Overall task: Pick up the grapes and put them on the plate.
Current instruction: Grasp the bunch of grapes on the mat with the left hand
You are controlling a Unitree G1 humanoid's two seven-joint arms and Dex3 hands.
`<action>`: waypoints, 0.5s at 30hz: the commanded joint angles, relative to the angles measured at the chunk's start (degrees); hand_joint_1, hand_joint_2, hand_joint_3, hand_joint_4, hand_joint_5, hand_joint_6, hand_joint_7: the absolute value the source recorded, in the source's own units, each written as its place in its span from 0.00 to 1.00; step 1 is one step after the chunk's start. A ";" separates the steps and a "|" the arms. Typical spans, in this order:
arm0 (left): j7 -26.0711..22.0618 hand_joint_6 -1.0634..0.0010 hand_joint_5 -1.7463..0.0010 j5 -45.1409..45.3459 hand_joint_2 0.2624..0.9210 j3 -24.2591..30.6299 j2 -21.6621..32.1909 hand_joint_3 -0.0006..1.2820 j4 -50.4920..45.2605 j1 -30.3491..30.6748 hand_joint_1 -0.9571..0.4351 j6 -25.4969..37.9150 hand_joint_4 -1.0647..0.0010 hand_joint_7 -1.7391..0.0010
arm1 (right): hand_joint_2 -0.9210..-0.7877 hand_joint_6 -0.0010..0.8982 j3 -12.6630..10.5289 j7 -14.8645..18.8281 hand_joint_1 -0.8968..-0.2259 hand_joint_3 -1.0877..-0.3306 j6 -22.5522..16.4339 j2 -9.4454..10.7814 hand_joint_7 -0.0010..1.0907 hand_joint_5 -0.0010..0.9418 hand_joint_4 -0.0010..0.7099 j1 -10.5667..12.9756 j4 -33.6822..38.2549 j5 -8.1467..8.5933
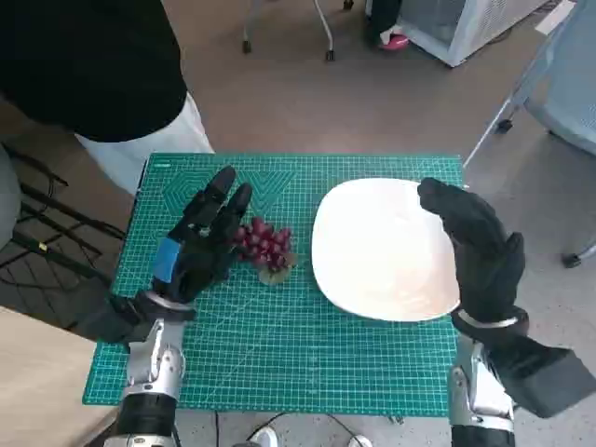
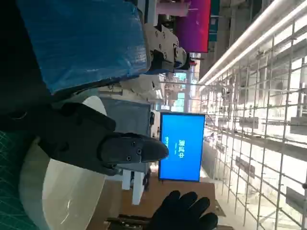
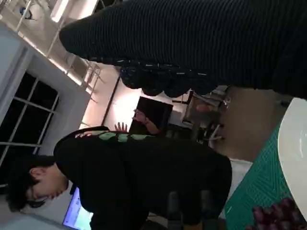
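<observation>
A bunch of dark red grapes [image 1: 265,248] lies on the green cutting mat [image 1: 279,345], just left of the white plate [image 1: 382,251]. My left hand [image 1: 200,242] hovers beside the grapes on their left, fingers stretched forward and apart, holding nothing. My right hand [image 1: 480,247] stands over the plate's right rim, fingers extended, empty. The left wrist view shows my left hand's black fingers [image 2: 110,146], the plate [image 2: 57,191] and the gloved right hand [image 2: 184,213]. In the right wrist view the glove [image 3: 192,43], the plate's edge [image 3: 293,148] and a few grapes [image 3: 276,215] appear.
A person in a black top and white trousers [image 1: 102,84] stands at the mat's far left corner, also seen as a person [image 3: 139,182] in the right wrist view. Chair legs [image 1: 326,37] and a chair base [image 1: 577,251] stand on the floor.
</observation>
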 commanded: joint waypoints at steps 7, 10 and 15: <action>-0.01 0.71 1.00 0.25 1.00 -0.19 -0.02 0.24 -0.86 -0.06 0.30 -0.99 0.83 1.00 | 0.00 0.16 -0.46 0.44 0.37 0.47 -0.64 -0.21 0.16 0.00 0.46 -0.05 1.73 -0.03; 0.06 0.72 1.00 0.43 1.00 -0.31 0.01 0.24 -1.49 0.22 0.30 -1.11 0.83 1.00 | 0.00 0.16 -0.44 0.41 0.37 0.47 -0.77 -0.22 0.17 0.00 0.46 -0.06 1.80 -0.08; 0.10 0.74 1.00 0.79 1.00 -0.35 0.22 0.24 -1.46 0.15 0.29 -1.66 0.85 1.00 | 0.00 0.16 -0.38 0.47 0.37 0.47 -0.80 -0.21 0.17 0.00 0.46 -0.10 1.89 -0.02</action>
